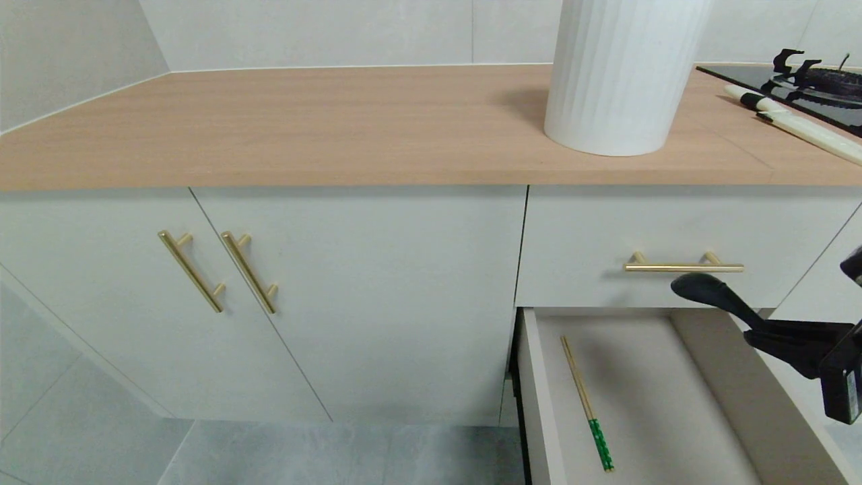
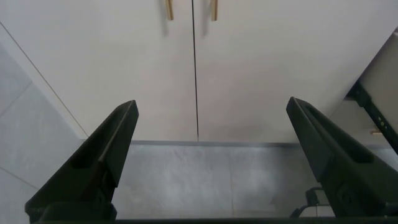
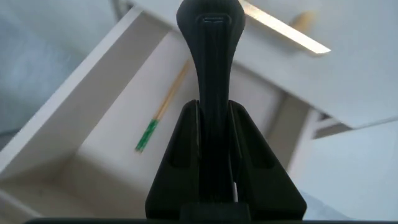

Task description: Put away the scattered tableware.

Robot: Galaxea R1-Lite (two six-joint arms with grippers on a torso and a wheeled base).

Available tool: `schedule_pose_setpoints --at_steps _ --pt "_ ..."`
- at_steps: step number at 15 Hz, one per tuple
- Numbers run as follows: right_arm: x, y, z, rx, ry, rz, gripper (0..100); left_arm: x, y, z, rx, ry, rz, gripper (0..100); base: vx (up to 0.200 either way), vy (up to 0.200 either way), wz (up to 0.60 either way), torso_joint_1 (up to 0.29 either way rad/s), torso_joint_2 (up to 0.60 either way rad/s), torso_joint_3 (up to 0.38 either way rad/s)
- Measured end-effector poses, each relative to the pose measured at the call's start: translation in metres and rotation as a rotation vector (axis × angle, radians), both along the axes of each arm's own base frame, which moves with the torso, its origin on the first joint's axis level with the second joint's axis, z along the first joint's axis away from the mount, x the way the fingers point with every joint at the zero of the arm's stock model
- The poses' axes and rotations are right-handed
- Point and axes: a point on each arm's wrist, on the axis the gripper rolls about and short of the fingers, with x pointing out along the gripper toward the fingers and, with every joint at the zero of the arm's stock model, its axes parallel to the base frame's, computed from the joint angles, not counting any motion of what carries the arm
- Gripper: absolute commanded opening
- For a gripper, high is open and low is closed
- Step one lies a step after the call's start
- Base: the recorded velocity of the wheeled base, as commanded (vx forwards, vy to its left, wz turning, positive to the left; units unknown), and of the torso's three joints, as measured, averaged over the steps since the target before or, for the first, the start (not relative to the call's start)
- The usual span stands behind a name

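Note:
My right gripper (image 1: 768, 331) is shut on a black utensil (image 1: 704, 289) with a rounded end, held above the right side of the open drawer (image 1: 539, 391). The right wrist view has the utensil (image 3: 210, 37) sticking out past the gripper (image 3: 214, 118) over the drawer (image 3: 74, 106). A pair of wooden chopsticks (image 1: 587, 404) with green ends lies on the drawer floor, and the chopsticks (image 3: 158, 115) lie well apart from the utensil. Low in front of the cabinet doors, my left gripper (image 2: 211, 106) is open and holds nothing.
On the wooden counter (image 1: 303, 128) stand a tall white ribbed container (image 1: 619, 74), a pale-handled knife (image 1: 801, 124) and a black stove (image 1: 808, 84) at the far right. A shut drawer with a brass handle (image 1: 683, 267) sits above the open one. Two cabinet doors (image 2: 196, 68) are shut.

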Motion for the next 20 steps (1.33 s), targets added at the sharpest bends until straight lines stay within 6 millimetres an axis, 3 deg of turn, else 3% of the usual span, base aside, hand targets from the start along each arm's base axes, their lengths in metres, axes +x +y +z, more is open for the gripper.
schedule_pose_setpoints --at_steps 7,13,20 --pt "0.024 0.007 -0.044 -0.047 0.222 0.002 0 0.000 0.000 0.000 0.000 0.000 0.000 100 0.000 0.000 0.00 0.000 0.00 0.000" --pt "0.081 0.010 -0.084 0.002 0.451 -0.273 0 0.000 0.000 0.000 0.000 0.000 0.000 100 0.000 0.000 0.00 0.000 0.00 0.000" --pt "0.130 0.009 -0.129 0.036 0.602 -0.388 0 0.000 0.000 0.000 0.000 0.000 0.000 100 0.000 0.000 0.00 0.000 0.00 0.000"
